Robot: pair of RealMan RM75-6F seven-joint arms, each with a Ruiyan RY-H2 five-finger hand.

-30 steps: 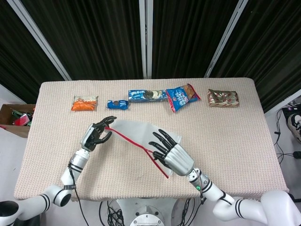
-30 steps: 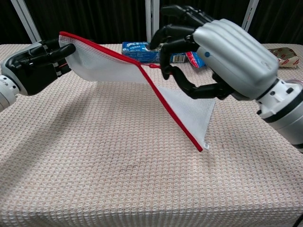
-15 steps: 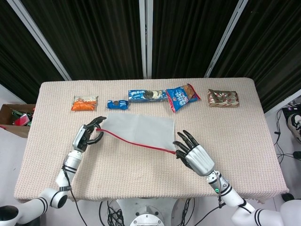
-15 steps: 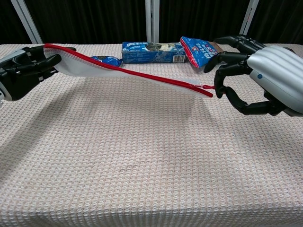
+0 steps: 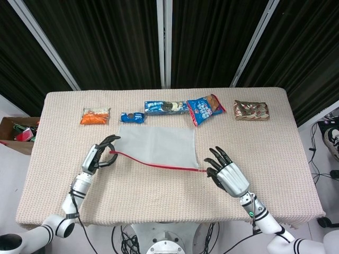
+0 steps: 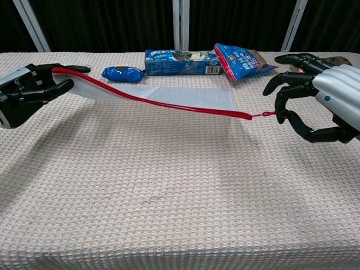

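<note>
Left hand pinches the left corner of the white mesh zipper pouch, held just off the table. Right hand holds the red zipper pull at the pouch's right end, other fingers spread. Pouch lies just in front of the blue cookie box, red zipper edge toward the robot. Judgement: light, limp mesh that sags and folds; best taken by the corners or the zipper tape.
</note>
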